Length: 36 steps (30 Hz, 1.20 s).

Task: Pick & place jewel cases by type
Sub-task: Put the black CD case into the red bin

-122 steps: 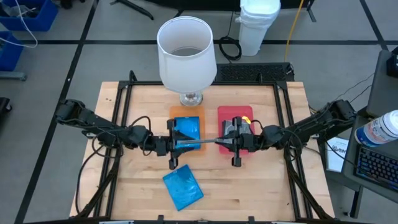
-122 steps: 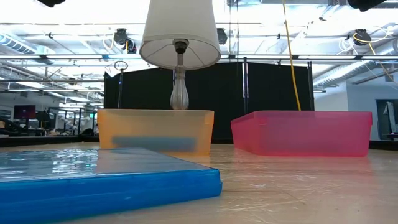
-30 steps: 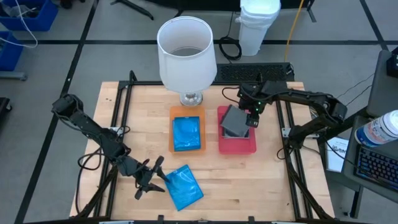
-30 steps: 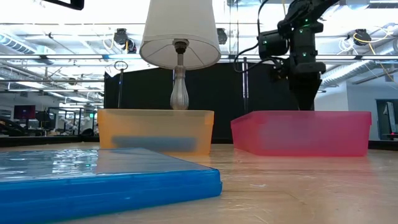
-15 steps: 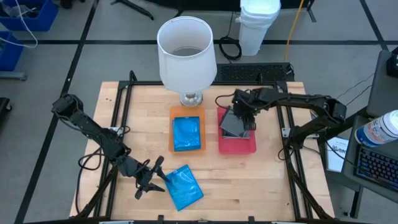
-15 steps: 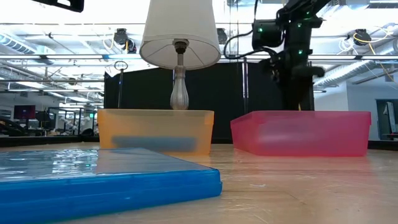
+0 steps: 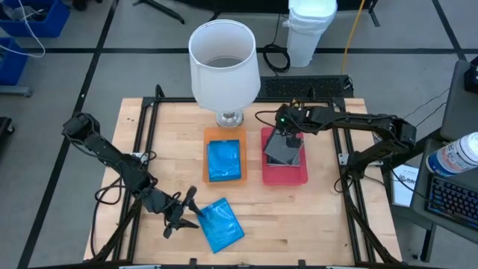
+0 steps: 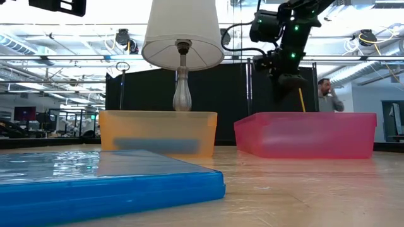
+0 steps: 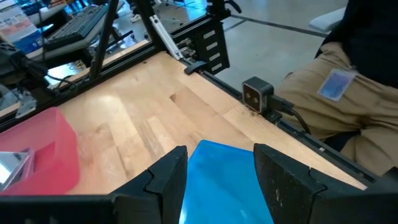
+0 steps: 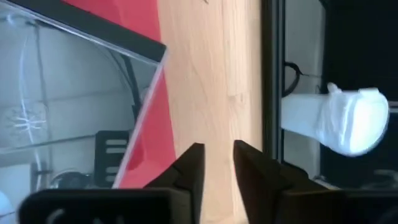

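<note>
A blue jewel case (image 7: 221,225) lies flat on the wood near the table's front edge; it fills the low view's foreground (image 8: 107,183). My left gripper (image 7: 181,214) stands open just left of it, and the case (image 9: 225,180) shows between and beyond the fingers. Another blue case (image 7: 224,160) lies in the orange tray (image 7: 210,134). A clear, dark-grey case (image 7: 284,150) lies in the far half of the red tray (image 7: 287,178). My right gripper (image 7: 288,133) hangs over that case's far edge, its fingers a narrow gap apart (image 10: 217,165) with nothing between them.
A white-shaded lamp (image 7: 224,60) stands behind the orange tray. Black frame rails (image 7: 142,127) run along the table's sides. A small camera (image 9: 256,96) sits at the front edge, with a seated person (image 9: 354,93) just beyond it. Bare wood lies right of the blue case.
My right gripper has swung toward the table's far side, to the far end of the red tray, turning and coming down. The dark-grey case stays in the red tray. My left arm has come down toward the front blue case, and the blue cases have kept still.
</note>
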Each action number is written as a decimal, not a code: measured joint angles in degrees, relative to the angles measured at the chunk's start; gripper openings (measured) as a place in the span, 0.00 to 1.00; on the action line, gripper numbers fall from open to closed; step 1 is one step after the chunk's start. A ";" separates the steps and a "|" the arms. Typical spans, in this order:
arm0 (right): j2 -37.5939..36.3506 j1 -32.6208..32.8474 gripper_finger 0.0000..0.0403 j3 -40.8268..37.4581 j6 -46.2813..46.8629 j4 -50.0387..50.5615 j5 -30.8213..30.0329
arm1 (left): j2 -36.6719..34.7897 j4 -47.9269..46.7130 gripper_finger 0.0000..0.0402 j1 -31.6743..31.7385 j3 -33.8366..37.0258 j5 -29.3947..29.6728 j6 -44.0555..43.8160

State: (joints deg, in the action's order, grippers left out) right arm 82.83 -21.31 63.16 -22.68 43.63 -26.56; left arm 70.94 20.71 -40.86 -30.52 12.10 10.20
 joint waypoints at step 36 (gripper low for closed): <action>6.08 0.83 0.00 -0.17 -0.56 -0.24 8.40 | -0.02 -0.44 0.48 0.00 0.00 1.03 -0.26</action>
State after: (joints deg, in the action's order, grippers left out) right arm 88.90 -20.48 62.98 -23.24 43.39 -18.16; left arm 70.92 20.27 -40.86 -30.52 13.13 9.93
